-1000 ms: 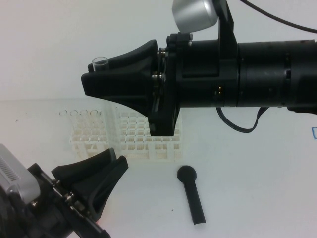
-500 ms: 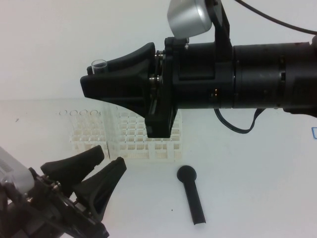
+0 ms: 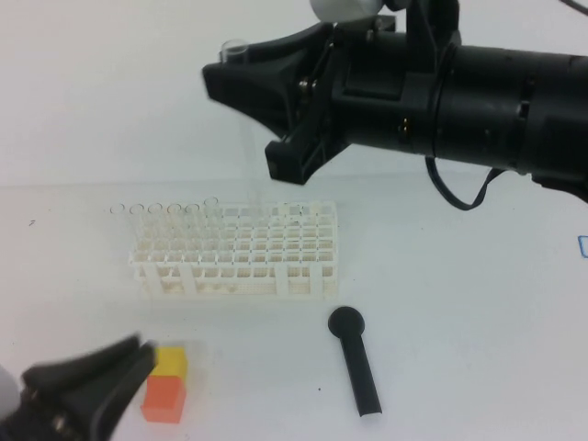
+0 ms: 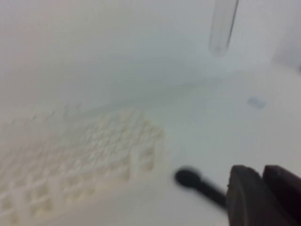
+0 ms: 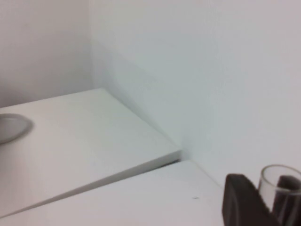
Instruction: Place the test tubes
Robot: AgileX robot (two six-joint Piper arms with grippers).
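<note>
The clear test tube [image 3: 237, 46] hangs upright in the air, pinched near its open rim by the right claw [image 3: 241, 81], which is closed on it high above the far side of the white rack [image 3: 234, 250]. Its faint glass body runs down toward the rack's far rows. The right wrist view shows only the tube's rim [image 5: 278, 181] beside one dark finger [image 5: 241, 202], while the left wrist view shows the rounded bottom end [image 4: 221, 28] hanging free, well above the rack [image 4: 70, 165]. Other empty tubes [image 3: 156, 209] stand in the rack's far left cells. On the counter [image 3: 478, 349], near and right of the rack, lies a black scoop [image 3: 355, 360]; an orange-and-yellow block [image 3: 166, 386] sits near and left, seen only from above. The left claw [image 3: 92, 381] is low at the near left corner, just beside the block; whether it is open cannot be told.
</note>
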